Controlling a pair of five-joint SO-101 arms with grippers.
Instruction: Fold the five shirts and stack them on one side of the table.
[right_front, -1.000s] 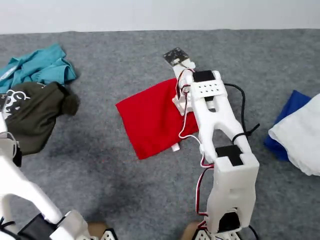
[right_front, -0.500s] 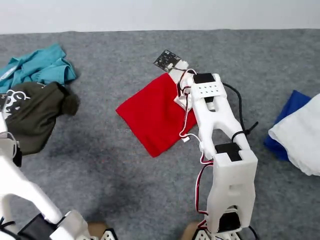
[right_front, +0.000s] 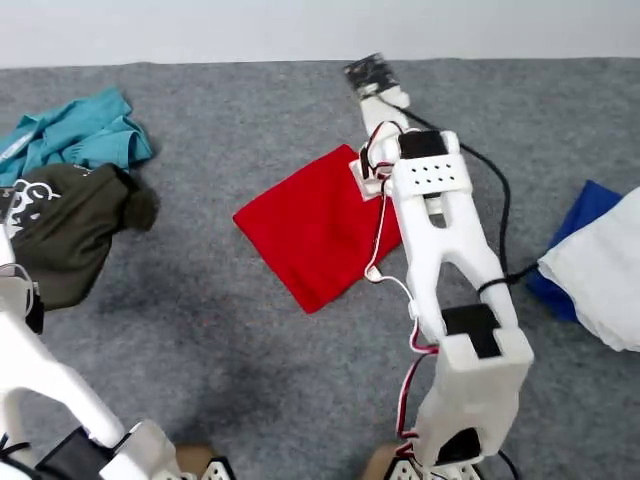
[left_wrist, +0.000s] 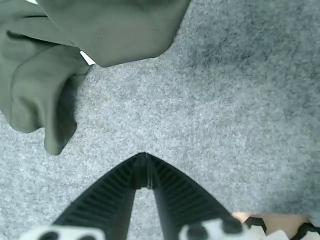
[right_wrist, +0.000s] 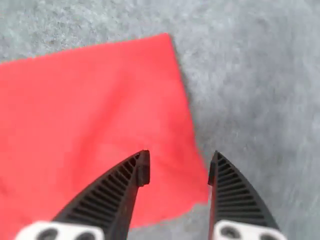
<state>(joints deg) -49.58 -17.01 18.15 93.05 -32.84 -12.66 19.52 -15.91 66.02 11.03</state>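
**Open hand bracketing the red shirt's stack-side edge**

- Acting part: the right hand (right_wrist: 177, 167) is standing open. One jaw is over red cloth and the other over bare grey, so it is straddling an edge of the red shirt (right_wrist: 90, 100). Whether the tips are touching the fabric cannot be told.
- Object: the red shirt (right_front: 310, 225) is lying folded flat, as a near-square panel, about mid-worktop (right_front: 200, 330). It is sitting skewed to the worktop's edges, so no clear long axis is showing. The bracketed edge is the one facing the right side.
- Likely destination: the white shirt (right_front: 600, 265) is resting on the blue shirt (right_front: 580, 215) at the worktop's right edge, well apart from the red one. Any carry would probably be running rightward, away from the panel's body.
- Other arm: the left hand (left_wrist: 146, 170) is closed on nothing, hanging over grey surface beside the olive shirt (left_wrist: 75, 45).
- Remaining stock: the olive shirt (right_front: 70, 225) and the teal shirt (right_front: 80, 135) are lying crumpled by the left edge, toward the far-left corner.
- Judgement: the right arm is much the nearer to the red shirt.
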